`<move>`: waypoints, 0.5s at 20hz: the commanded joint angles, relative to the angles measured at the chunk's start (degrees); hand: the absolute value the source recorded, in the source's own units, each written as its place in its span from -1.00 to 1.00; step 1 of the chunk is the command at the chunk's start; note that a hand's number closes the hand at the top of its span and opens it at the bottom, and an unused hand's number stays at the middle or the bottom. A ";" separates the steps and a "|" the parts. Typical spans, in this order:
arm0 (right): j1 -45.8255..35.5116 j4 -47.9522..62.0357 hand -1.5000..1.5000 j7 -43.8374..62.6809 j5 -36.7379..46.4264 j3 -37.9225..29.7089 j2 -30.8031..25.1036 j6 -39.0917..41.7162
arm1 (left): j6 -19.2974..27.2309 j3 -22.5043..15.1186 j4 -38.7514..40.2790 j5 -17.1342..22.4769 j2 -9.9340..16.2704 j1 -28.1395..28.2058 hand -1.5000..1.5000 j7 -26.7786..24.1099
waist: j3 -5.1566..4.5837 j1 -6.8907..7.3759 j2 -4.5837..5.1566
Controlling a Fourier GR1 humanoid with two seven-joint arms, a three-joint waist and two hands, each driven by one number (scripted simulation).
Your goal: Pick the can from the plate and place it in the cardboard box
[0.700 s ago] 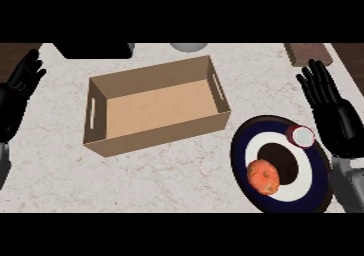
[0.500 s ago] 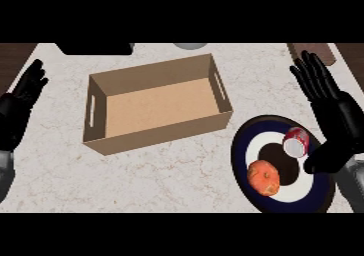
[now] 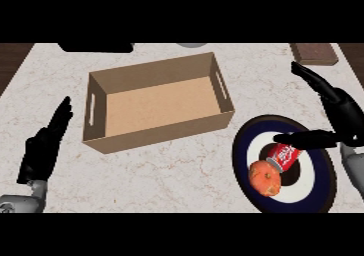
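So the can (image 3: 284,156) is lying on its side on the plate (image 3: 318,189), red with a silvery end facing the near-left; it sits around the middle of the plate, on the dark centre part, and its near end looks like it's touching or just beside the orange fruit (image 3: 265,177) that's on the near-left part of the same plate; the plate itself is dark blue round the rim with a white ring round a dark middle, over on the right side of the marble counter (image 3: 177,170). The right hand (image 3: 341,112) is up at the right edge, above the far side of the plate; its fingers are straight and together pointing far-left, and the thumb sticks out to the left, with its tip just above the far end of the can; can't tell if it actually touches; nothing's wrapped round the can anyway. The cardboard box (image 3: 157,103) is left of the plate, around the middle of the counter, open top, slot handles in its short sides, a bit rotated; well apart from the can. The left hand (image 3: 45,145) is at the near-left, fingers straight and together pointing far, holding nothing, just left of the box. At the far edge there's a black thing (image 3: 96,47) on the left and a brown block (image 3: 315,53) far right.
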 commanded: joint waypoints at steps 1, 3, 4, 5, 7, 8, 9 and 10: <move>-2.73 12.68 -1.00 -13.94 1.74 -3.58 -2.79 4.91 | -0.37 0.57 -1.64 -0.16 -0.44 1.03 0.00 1.17 | 0.10 -0.02 0.15; -1.55 5.63 -1.00 -9.90 7.86 -0.69 -6.89 2.73 | 0.89 -0.69 -0.70 -1.39 -2.16 3.87 0.00 -1.95 | 0.02 -0.43 -0.04; -3.96 6.06 -1.00 -6.48 9.21 -0.16 -8.78 3.79 | 1.94 -1.00 -1.21 -2.15 -2.63 1.03 0.00 1.48 | 0.02 -0.52 -0.03; -2.51 5.19 -1.00 -6.84 12.25 0.61 -11.66 3.11 | -0.75 1.14 -0.63 0.06 -0.18 3.12 0.00 -0.98 | -0.03 -0.45 -0.10; -4.00 3.89 -1.00 -3.71 18.48 2.50 -14.83 0.69 | 0.49 -0.24 0.85 -1.54 -1.90 3.00 0.00 -2.82 | -0.11 -0.70 -0.10; -2.88 3.53 -1.00 -4.45 19.50 2.41 -18.04 2.47 | 0.63 -0.68 -0.87 -1.33 -2.24 3.61 0.00 -1.41 | -0.07 -0.94 -0.27; -3.61 1.98 -1.00 -1.74 22.02 4.07 -19.86 3.36 | 0.40 0.06 -2.52 -0.88 -1.13 4.84 0.00 -0.43 | -0.10 -0.48 -0.49; -6.00 0.03 -1.00 2.02 22.31 4.39 -21.43 5.94 | 0.89 0.33 -0.57 -1.62 -1.43 3.62 0.00 -1.37 | -0.17 -0.91 -0.41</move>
